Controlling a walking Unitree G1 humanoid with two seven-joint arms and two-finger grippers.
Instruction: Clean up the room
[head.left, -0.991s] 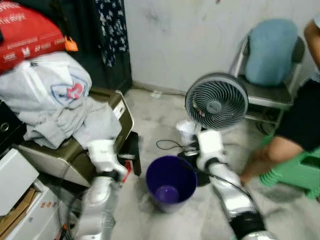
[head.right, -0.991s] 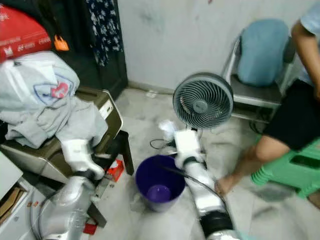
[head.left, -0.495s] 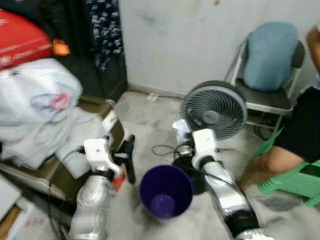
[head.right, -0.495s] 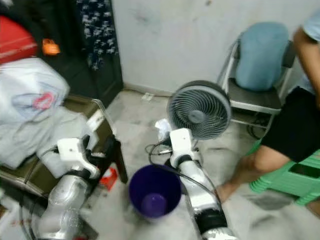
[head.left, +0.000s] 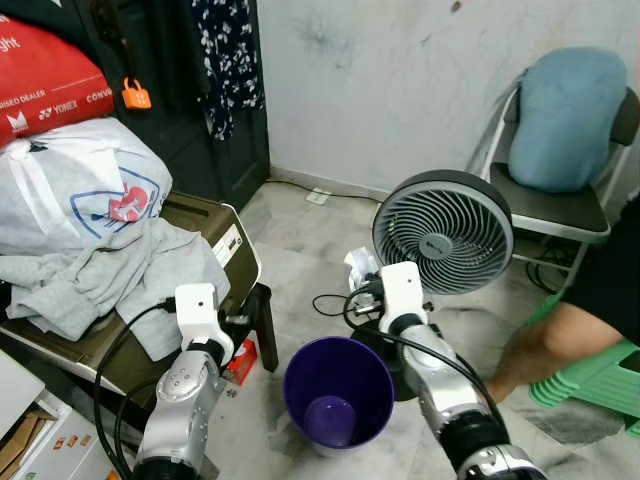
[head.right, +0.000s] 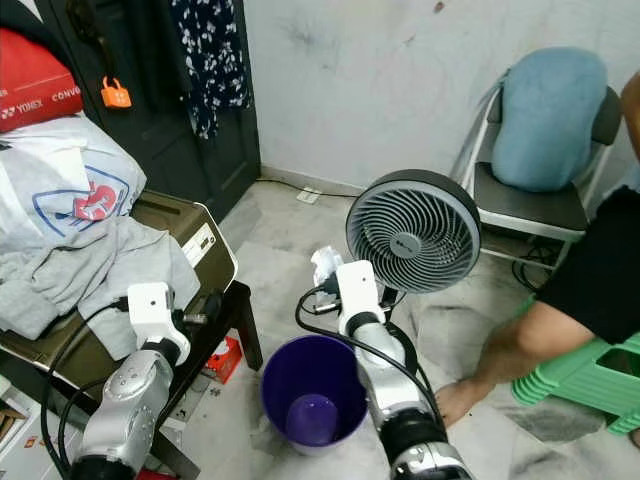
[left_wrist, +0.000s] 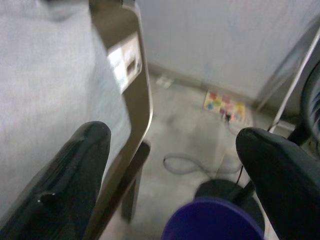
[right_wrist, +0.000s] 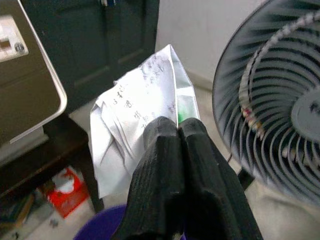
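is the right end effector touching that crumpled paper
Touching. In the right wrist view the right end effector has its two black fingers pressed together on the crumpled paper, with no gap showing.

"YONEX" (white) on red bag (head.left: 45, 85)

1. The crumpled paper (right_wrist: 145, 120) carries printed writing too small to read; its lower part is hidden behind the right gripper (right_wrist: 177, 131).
2. The person's leg (head.left: 560, 335) is cut off by the picture's edge.
3. The purple bin (left_wrist: 215, 225) is blurred and cut off at the left wrist view's edge.
4. The fan (right_wrist: 280, 100) is cut off and blurred.
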